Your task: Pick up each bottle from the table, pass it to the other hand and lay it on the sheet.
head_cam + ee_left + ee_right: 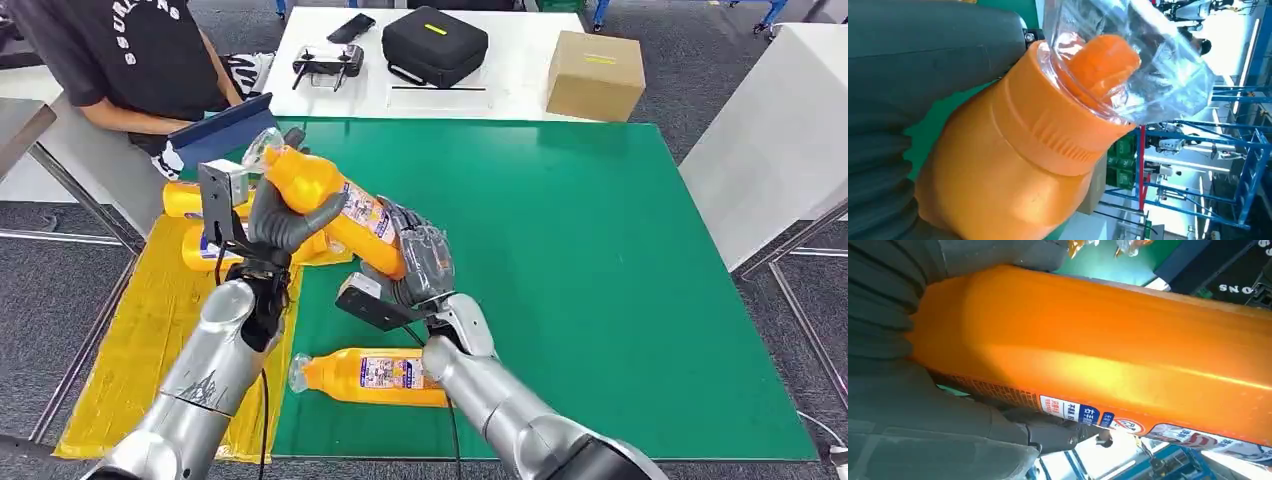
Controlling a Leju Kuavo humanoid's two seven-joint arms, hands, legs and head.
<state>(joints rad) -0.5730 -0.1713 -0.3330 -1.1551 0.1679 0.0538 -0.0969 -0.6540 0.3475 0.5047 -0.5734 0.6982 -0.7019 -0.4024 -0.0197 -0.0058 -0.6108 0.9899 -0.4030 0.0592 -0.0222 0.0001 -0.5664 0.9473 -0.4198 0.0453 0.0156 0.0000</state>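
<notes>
Head view, nearest first: an orange detergent bottle (pixel 365 375) lies on its side on the green mat (pixel 600 280) by the right forearm. Above the mat, a second orange bottle (pixel 335 208) hangs tilted between both hands. The right hand (pixel 418 262) wraps its fingers around the base end; the left hand (pixel 285 218) holds its fingers open at the neck end, below the clear cap (pixel 1128 60). Further left, two more bottles (pixel 200 225) lie on the yellow sheet (pixel 150 330). Beyond, a person (pixel 130 60) sits holding a blue board (pixel 225 130).
</notes>
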